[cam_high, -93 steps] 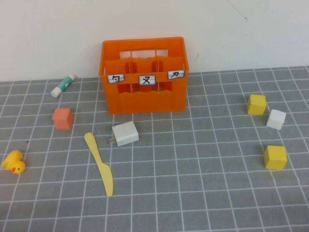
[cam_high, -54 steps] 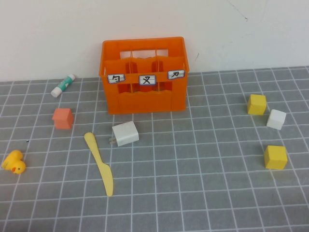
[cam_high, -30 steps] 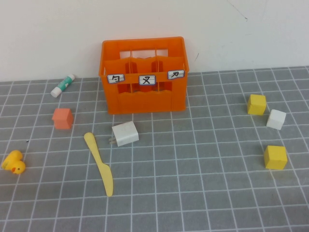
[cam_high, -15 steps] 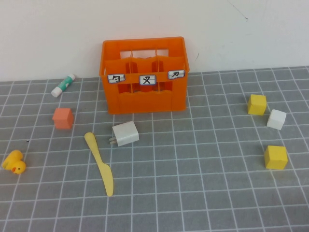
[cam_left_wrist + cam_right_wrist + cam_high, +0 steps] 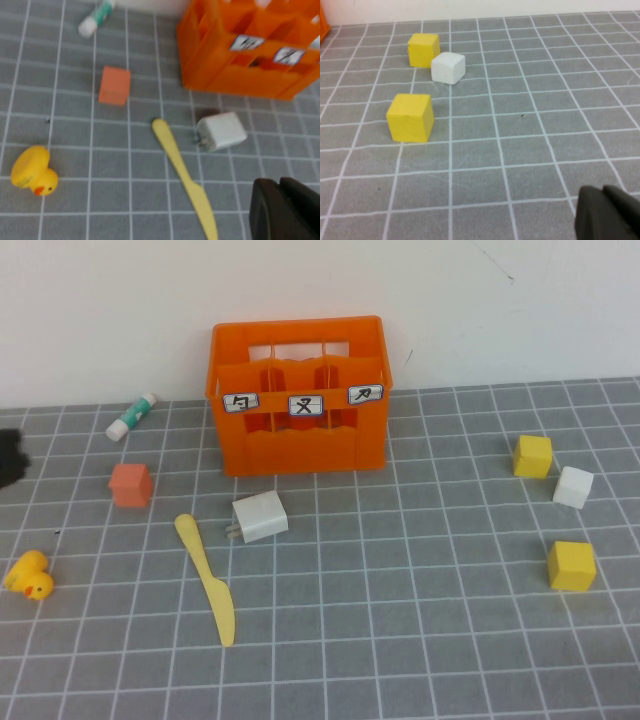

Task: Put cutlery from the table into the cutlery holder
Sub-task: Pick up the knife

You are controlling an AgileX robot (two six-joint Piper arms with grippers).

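The pale yellow knife (image 5: pixel 207 580) lies flat on the grey tiled table (image 5: pixel 400 640), front left of the orange cutlery holder (image 5: pixel 297 440), handle end toward the crate. It also shows in the left wrist view (image 5: pixel 182 175), with the cutlery holder (image 5: pixel 240 75) beyond it. My left gripper (image 5: pixel 8 458) shows as a dark shape at the high view's left edge, far left of the knife; in its wrist view the left gripper (image 5: pixel 276 184) is shut and empty. My right gripper (image 5: pixel 602 190) is shut and empty above bare tiles and is out of the high view.
A white charger plug (image 5: pixel 260 517) lies between knife and crate. An orange-red cube (image 5: pixel 130 485), a rubber duck (image 5: pixel 28 575) and a glue stick (image 5: pixel 131 416) are at the left. Two yellow cubes (image 5: pixel 532 455) (image 5: pixel 570 565) and a white cube (image 5: pixel 572 486) are at the right.
A dark part of my left gripper has come into the high view at the left edge. The objects on the table have not moved.
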